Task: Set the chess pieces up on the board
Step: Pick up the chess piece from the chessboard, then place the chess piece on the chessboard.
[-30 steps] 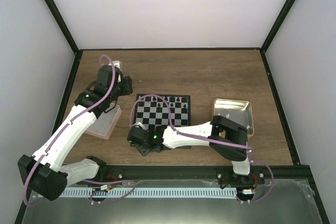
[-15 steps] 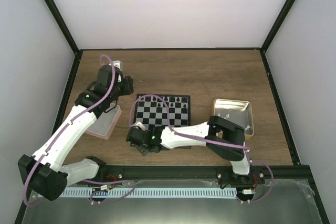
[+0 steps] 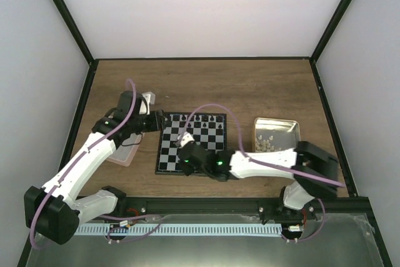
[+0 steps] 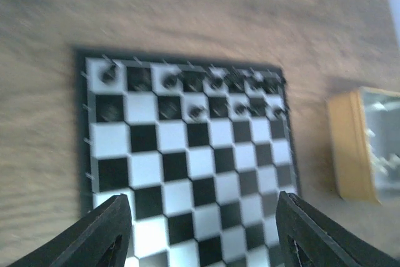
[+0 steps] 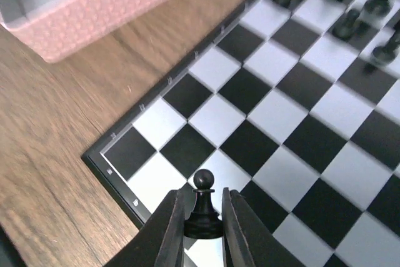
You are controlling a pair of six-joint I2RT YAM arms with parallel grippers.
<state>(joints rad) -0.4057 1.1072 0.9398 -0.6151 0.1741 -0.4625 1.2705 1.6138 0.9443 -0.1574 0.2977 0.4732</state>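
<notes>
Overhead, two robot arms work at a small checkered board (image 3: pixel 192 148) lying in the middle of a wooden table (image 3: pixel 250 85). The right gripper (image 5: pixel 203 198) is clamped on a single black pawn (image 5: pixel 201 209), held upright between its two fingers. In the right wrist view, the pawn hangs over squares close to the board's near left corner. Its base is clear of the board.

The left gripper (image 4: pixel 201 201) hovers at the board's far left corner, its fingers (image 4: pixel 112 229) wide apart with nothing between them.

Other black pieces (image 4: pixel 195 112) stand on the two far rows of the board, some too blurred to identify. The remaining squares in view are bare.

A pink tray (image 5: pixel 94 10) sits just left of the board, partly hidden under the left arm in the overhead view. A tan tray (image 3: pixel 294 124) rests to the right of the board, apart from it, with a cluster of cream pieces (image 3: pixel 267 145) inside.
</notes>
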